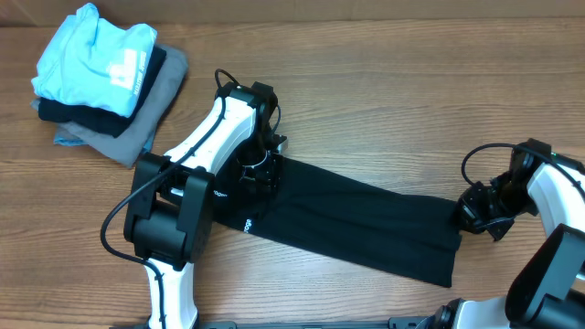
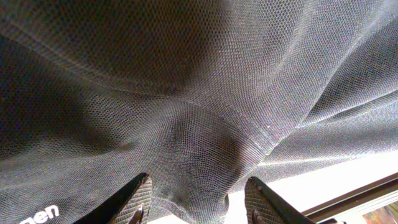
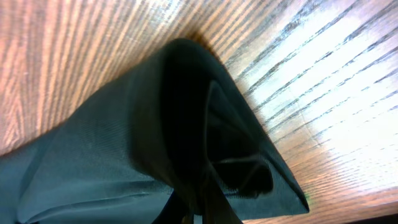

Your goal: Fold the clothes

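Folding in hand: one black shirt [image 1: 356, 224], already narrowed into a long flat strip on the desk [image 1: 384, 91].

Position: the strip runs from my left tool [image 1: 259, 174] across to my right tool [image 1: 475, 215], one end under each. I judge the lengthwise folds done and the end-over-end fold not yet made.

Left tool: fingers [image 2: 142, 200] part-spread over a thick wad of mesh fabric. Creases radiate from the wad, but I take it as not pinched. White lettering on the shirt shows just beside that tool.

Right tool: pressed together on the far end of the strip. My right wrist view shows a folded corner of cloth rising straight out of the tool [image 3: 198, 214], with bare wood on both sides of it.

Other stock: a stack of folded clothes [image 1: 105, 78], light blue on top, lies beyond my left tool and well apart from the shirt.

Next move, as I judge it: lift the held end and carry it over toward the other tool, keeping the layers square. The fabric is soft, so an uneven lift may let the edges slide out of line.
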Tool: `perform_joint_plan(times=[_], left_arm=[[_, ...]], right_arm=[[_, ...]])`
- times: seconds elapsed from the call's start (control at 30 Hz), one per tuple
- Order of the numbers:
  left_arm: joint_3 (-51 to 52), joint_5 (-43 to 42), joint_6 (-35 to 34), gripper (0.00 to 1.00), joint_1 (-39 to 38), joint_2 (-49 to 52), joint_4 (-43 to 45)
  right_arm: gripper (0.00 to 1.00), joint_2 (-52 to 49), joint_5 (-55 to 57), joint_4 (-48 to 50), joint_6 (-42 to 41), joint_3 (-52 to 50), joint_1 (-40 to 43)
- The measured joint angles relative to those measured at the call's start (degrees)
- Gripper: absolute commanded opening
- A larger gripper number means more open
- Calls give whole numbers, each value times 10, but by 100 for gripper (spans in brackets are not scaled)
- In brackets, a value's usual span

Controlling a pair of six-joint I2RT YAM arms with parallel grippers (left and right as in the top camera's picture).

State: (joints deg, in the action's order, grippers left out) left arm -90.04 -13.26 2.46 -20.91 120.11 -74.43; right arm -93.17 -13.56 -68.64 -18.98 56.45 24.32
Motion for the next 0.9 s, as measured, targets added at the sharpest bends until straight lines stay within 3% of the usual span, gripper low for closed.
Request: perform_joint_plan(times=[0.47,0.5,0.57,0.9], left_arm=[[0,8,0,55,0,0,2],[0,9,0,55,0,0,4],[0,9,0,55,0,0,5],[0,11,0,55,0,0,8]], right_arm=[[9,0,-1,-72,25,47,0],[15,0,-1,-74,25,47,0],[35,1,-1,-71,23,44,0],[44,1,0,-3,27,4,0]])
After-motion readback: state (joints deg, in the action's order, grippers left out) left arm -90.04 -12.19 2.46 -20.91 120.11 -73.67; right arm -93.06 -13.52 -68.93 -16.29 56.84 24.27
